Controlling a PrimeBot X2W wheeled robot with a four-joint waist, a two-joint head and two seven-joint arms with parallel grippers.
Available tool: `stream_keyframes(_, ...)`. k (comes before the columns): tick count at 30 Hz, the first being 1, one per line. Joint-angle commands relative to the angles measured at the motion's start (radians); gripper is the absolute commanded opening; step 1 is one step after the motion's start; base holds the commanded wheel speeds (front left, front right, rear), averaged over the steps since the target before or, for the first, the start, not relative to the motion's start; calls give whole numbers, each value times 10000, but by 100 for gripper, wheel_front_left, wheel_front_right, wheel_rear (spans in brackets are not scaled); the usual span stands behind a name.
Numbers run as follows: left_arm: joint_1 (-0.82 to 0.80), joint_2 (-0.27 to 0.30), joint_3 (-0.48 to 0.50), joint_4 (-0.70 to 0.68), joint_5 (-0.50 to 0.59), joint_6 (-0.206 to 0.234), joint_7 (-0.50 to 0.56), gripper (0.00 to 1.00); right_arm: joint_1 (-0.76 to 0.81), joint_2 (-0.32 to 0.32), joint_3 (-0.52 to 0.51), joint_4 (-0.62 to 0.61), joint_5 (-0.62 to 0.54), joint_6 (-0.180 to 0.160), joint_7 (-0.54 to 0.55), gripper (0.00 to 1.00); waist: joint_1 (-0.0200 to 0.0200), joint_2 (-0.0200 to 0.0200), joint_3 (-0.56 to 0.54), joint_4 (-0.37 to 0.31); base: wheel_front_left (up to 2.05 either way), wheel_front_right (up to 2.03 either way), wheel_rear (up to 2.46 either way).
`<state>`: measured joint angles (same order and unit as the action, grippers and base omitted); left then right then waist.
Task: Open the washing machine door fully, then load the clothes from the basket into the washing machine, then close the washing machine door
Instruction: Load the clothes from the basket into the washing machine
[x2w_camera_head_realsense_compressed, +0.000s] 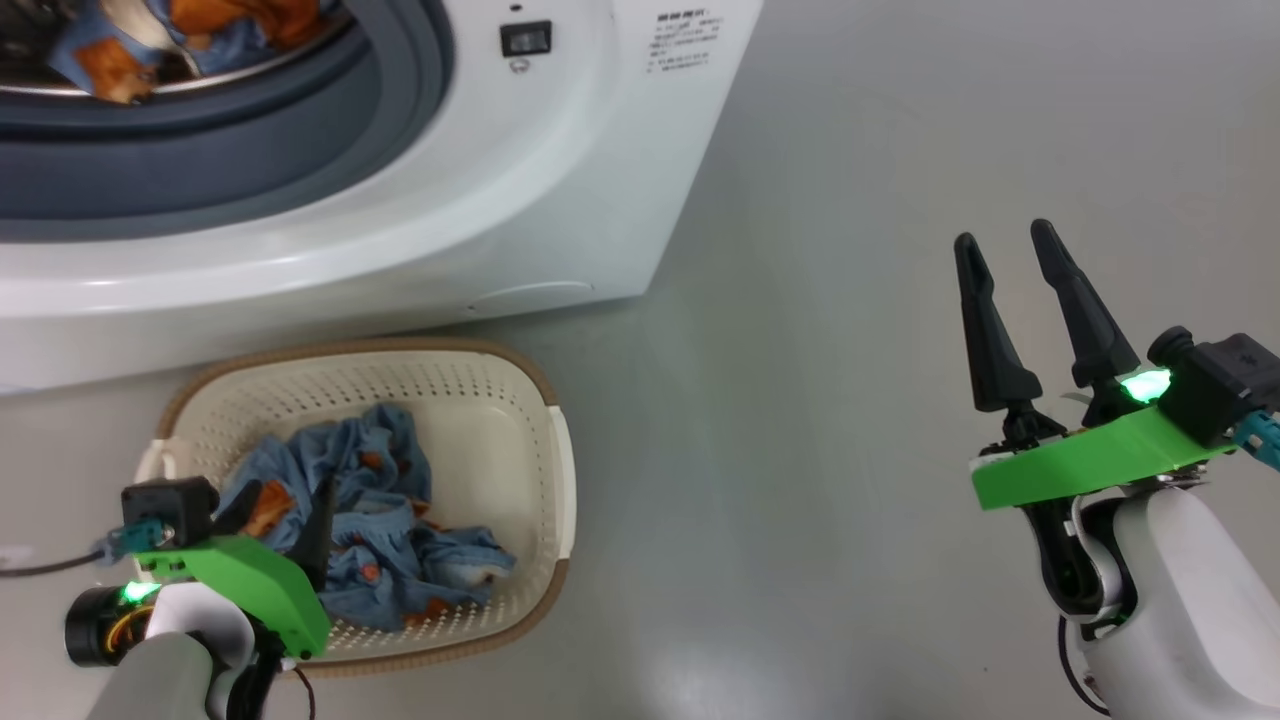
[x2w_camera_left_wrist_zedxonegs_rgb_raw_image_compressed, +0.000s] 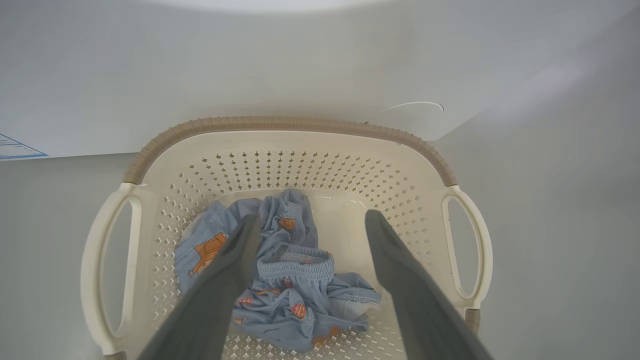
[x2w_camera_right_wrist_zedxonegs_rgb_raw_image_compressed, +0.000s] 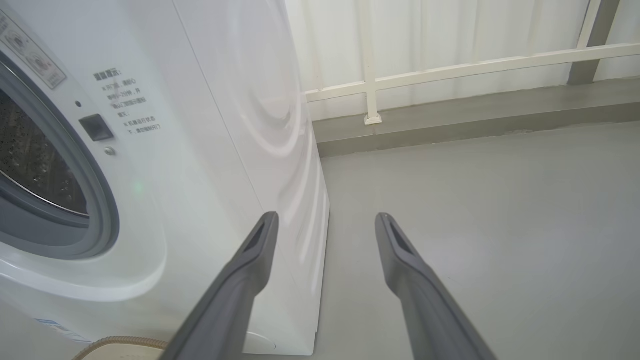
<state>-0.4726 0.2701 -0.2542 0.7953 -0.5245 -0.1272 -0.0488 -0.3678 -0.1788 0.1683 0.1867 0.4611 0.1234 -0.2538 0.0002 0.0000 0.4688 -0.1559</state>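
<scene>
- Fingers of my left gripper (x2w_camera_left_wrist_zedxonegs_rgb_raw_image_compressed: 312, 218) stand apart and empty, pointing down into the basket (x2w_camera_head_realsense_compressed: 505, 420). One finger is over the clothes (x2w_camera_left_wrist_zedxonegs_rgb_raw_image_compressed: 295, 280) and the other is to their right. I can't tell whether the tips touch cloth.
- Clothes lie bunched toward the basket's left and near side, the heap stretching from far left to near right.
- Basket sits on the floor (x2w_camera_head_realsense_compressed: 820, 400) just before the washer (x2w_camera_head_realsense_compressed: 560, 180), long axis running left to right along the washer's front, a handle at each end.
- Up in the washer's mouth, which faces me, a bear-print garment (x2w_camera_head_realsense_compressed: 120, 50) lies in the drum (x2w_camera_right_wrist_zedxonegs_rgb_raw_image_compressed: 35, 165) behind the grey gasket (x2w_camera_head_realsense_compressed: 250, 170).
- Farther right, my right gripper (x2w_camera_head_realsense_compressed: 1003, 240) hangs over the floor, well clear of the washer, fingers apart, holding nothing, pointing away from me and slightly left.
</scene>
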Motion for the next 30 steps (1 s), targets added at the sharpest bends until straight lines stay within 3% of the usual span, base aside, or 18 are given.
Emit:
stream_keyframes(1,-273,428,217,150,-92,-28,6,100,-137,71,192,-276,-137,73,-80,100,-2,0,589,-359,0,0,0)
stream_keyframes(15,-1378,1108,-1367,1955,-717,-33,910,100,-742,676,237,-520,-238,73,-80,100,-2,0,2357,-1138,0,0,0)
stream_keyframes(30,-2555,1994,-2206,2886,-1130,-34,1720,100,-1162,1064,360,-717,-239,73,-80,100,-2,0,3745,-1882,0,0,0)
